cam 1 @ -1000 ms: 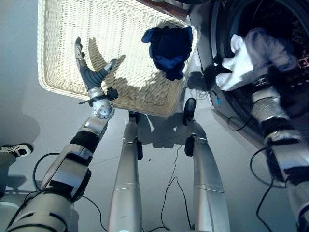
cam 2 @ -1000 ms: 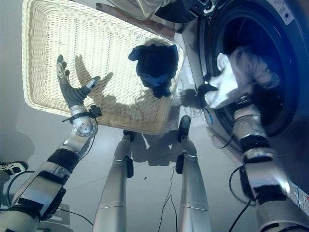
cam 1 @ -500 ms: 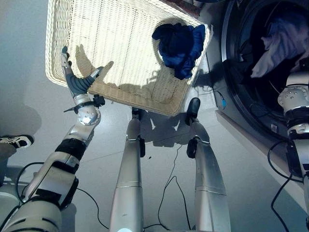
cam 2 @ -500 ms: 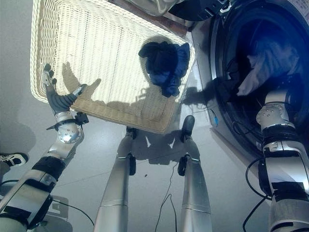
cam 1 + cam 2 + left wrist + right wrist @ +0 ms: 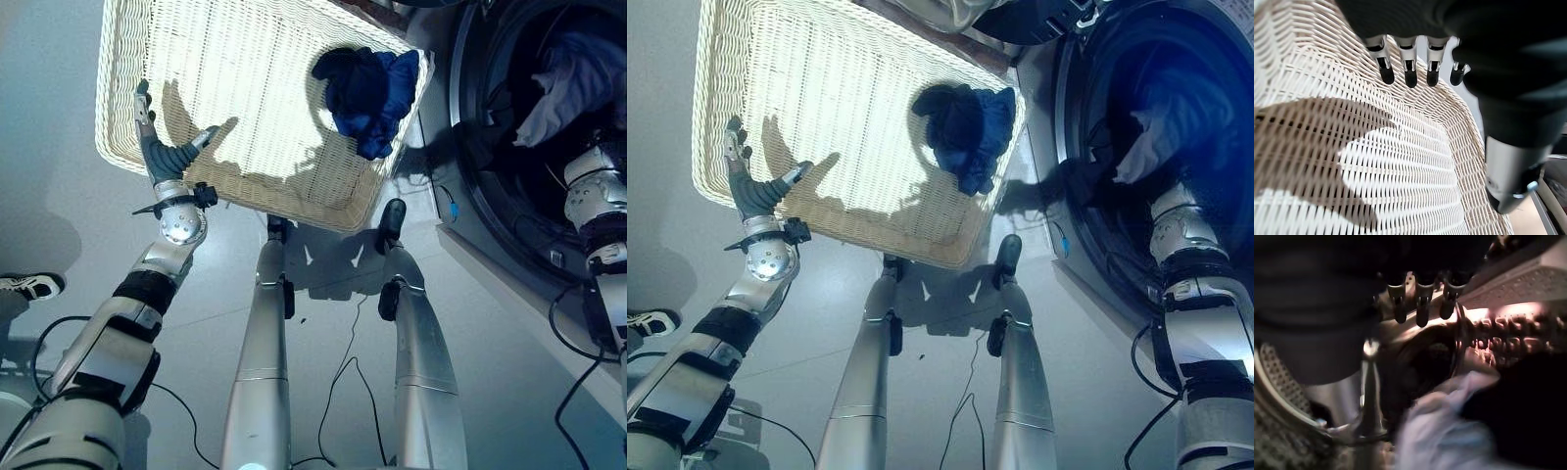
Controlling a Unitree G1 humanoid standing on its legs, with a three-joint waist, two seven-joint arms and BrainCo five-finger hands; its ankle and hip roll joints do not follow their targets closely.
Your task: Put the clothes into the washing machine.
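The blue cloth (image 5: pixel 367 86) left in the corner of the wicker basket (image 5: pixel 127 147) looks soft, light and floppy, best grabbed at its bunched top, while a pale cloth (image 5: pixel 573 83) lies in the washing machine (image 5: pixel 1073 196), with both the left hand (image 5: pixel 162 147) and the right hand (image 5: pixel 1420 303) spread and nothing held.

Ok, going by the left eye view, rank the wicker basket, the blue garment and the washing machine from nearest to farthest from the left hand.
1. Wicker basket: directly under the left hand.
2. Blue garment: in the basket's far right corner.
3. Washing machine: beyond the basket, far right.
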